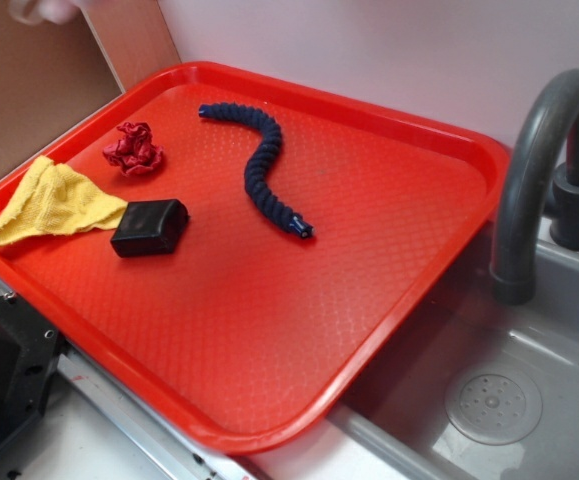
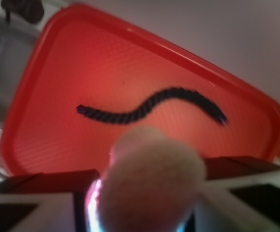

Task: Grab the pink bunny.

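Observation:
The pink bunny is a pale, fuzzy, blurred lump filling the bottom centre of the wrist view. It sits between the two fingers of my gripper, which is shut on it, high above the red tray. In the exterior view only a pale blurred bit of the bunny shows at the top left corner, and the gripper itself is out of frame there. The bunny's ears and limbs are hidden.
On the red tray lie a dark blue braided rope, a shiny red scrunchie, a black block and a yellow cloth draped over the left rim. A grey faucet and sink stand at the right.

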Controlling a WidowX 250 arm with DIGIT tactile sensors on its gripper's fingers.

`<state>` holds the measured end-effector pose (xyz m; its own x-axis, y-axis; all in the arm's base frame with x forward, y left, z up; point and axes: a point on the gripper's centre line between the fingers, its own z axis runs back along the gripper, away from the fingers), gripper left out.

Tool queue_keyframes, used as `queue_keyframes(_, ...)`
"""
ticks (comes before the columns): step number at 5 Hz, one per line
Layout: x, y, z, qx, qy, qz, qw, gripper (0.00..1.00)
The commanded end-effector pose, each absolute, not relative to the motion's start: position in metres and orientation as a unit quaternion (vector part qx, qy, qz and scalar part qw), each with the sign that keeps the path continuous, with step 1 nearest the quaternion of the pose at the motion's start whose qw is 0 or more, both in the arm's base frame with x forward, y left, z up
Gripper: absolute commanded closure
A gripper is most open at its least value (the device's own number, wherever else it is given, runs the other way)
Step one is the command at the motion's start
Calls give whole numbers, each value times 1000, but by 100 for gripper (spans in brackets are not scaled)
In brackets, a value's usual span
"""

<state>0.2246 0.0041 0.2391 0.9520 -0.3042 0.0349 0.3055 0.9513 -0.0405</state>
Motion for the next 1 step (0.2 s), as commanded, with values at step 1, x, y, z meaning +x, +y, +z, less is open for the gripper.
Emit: queue_keyframes(1,196,-17,268,-21,-23,-35,999,100)
